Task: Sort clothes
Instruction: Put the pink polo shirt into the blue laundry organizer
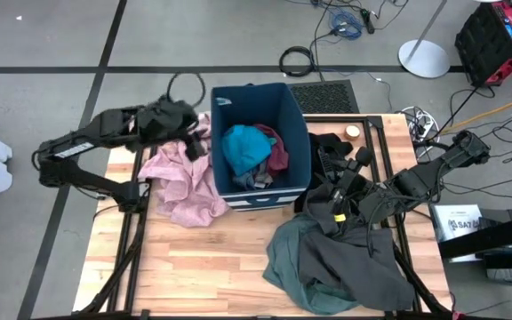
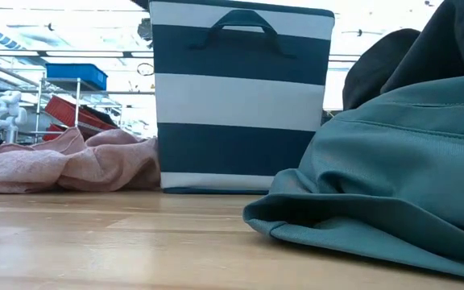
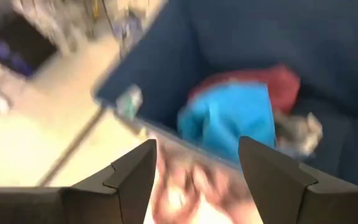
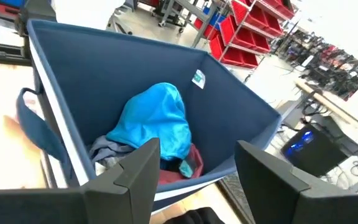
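Both pincers stand released and grasp nothing. Left gripper (image 3: 194, 171) hangs at about ten o'clock of the table, over the pink garment (image 1: 178, 182) and just beside the bin's (image 1: 293, 116) nine o'clock wall; its wrist view shows daylight between the fingers and pink cloth blurred beneath. Right gripper (image 4: 194, 171) sits at about three o'clock of the bin, above the dark grey garment (image 1: 363, 258), looking down into the bin.

Inside the bin lie a bright-blue piece (image 1: 243, 147) on top, a red piece (image 1: 276, 151) beside it and some grey cloth beneath. The pink garment is spread on the table at nine o'clock of the bin, touching its wall. A grey-green garment (image 2: 393, 177) and the dark grey one are heaped together at five o'clock, with black cloth (image 1: 332, 151) at three o'clock against the bin.

My judgement: the left arm is between a drop and its next pick. To do it well, come straight down on a raised fold of the pink garment away from the bin wall, pinch deep enough to gather several layers, then lift high so the trailing hem clears the rim before moving over the bin. The right arm should wait clear of the opening.
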